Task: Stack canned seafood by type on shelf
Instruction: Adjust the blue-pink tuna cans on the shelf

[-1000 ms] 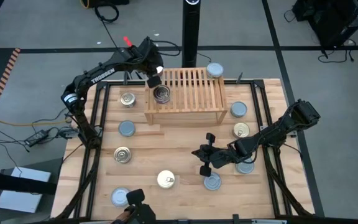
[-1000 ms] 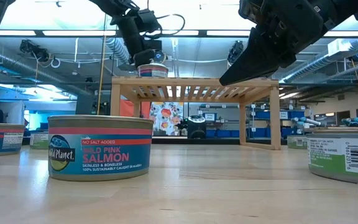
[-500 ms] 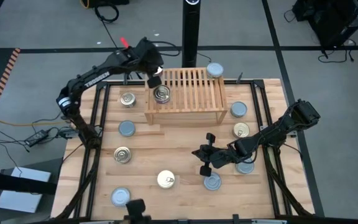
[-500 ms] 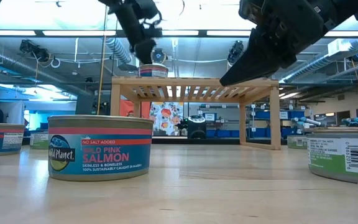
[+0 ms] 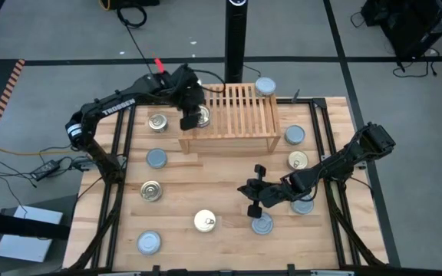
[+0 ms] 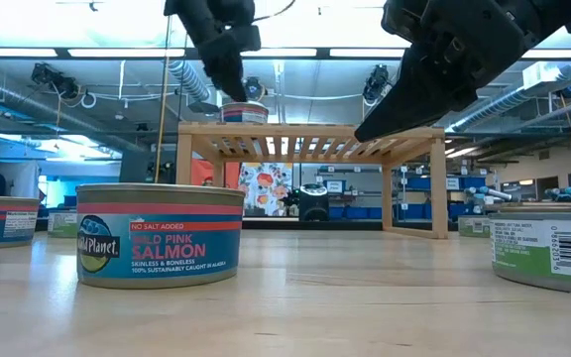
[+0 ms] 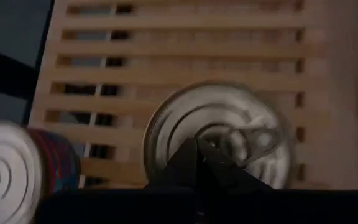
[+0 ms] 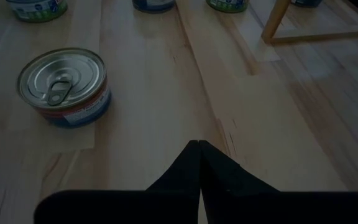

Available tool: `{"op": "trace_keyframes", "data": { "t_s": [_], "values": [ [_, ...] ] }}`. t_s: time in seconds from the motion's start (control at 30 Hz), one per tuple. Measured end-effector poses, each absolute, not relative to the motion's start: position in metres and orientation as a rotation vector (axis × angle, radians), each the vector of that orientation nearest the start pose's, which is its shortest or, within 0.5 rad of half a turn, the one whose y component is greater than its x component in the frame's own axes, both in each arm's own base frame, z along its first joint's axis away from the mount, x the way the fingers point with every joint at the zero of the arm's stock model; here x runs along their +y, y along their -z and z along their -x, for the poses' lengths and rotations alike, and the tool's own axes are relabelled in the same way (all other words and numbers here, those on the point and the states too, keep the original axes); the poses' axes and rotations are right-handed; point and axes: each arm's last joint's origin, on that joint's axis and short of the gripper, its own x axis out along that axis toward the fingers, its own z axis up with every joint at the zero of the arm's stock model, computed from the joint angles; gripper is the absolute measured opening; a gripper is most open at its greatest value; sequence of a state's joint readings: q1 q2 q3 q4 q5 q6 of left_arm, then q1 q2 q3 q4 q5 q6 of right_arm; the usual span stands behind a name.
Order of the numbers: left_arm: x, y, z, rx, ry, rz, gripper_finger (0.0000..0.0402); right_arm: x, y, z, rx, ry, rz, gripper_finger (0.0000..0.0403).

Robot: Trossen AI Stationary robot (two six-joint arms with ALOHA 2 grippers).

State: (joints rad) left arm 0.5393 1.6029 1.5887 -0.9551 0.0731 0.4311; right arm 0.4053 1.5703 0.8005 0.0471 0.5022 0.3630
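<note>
The shelf (image 5: 236,115), a low slatted wooden rack, stands at the table's far middle. One pull-tab tin (image 5: 202,116) rests with its base on the slats at the shelf's left end (image 7: 219,134). My left gripper (image 5: 186,120) is shut and slants down right over that tin's left side (image 6: 233,91). My right gripper (image 5: 245,188) is shut and hangs above the bare table, right of centre (image 8: 197,144). A pull-tab tin (image 8: 64,84) stands ahead of it. Several more tins stand on the tabletop. My left gripper's shut fingertips (image 7: 197,149) stand directly over the lid (image 7: 229,118) of the tin on the shelf, coming slanting down from the left. I cannot tell whether they touch the lid. The tin sits upright on the slats.
Tins (image 5: 157,121) stand left of the shelf, (image 5: 156,158), (image 5: 151,190), near the front (image 5: 205,221), (image 5: 149,242), by my right gripper (image 5: 262,223), (image 5: 303,204), and at the right (image 5: 298,160), (image 5: 295,135). One (image 5: 265,86) sits on the shelf's far-right corner. A salmon tin (image 6: 160,235) fills the low view's front.
My left gripper has moved from the shelf's far-left corner toward the table's near edge, coming over the tin's left side, and its wrist has rolled somewhat. It has stayed shut. The tin has kept its place on the slats.
</note>
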Motion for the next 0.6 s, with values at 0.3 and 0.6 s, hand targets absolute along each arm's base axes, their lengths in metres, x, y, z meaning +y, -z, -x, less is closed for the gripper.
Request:
{"op": "trace_keyframes", "data": {
  "t_s": [0.3,0.6],
  "values": [
    [0.168,-0.331,-0.282,1.027,-0.251,-0.102,0.0004,0.108,-0.179,-0.288,0.618,0.207,-0.035,0.0013],
    [0.164,-0.338,-0.27,1.068,-0.319,-0.121,0.0004,0.108,-0.179,-0.288,0.619,0.207,-0.034,0.0012]
  ]
}}
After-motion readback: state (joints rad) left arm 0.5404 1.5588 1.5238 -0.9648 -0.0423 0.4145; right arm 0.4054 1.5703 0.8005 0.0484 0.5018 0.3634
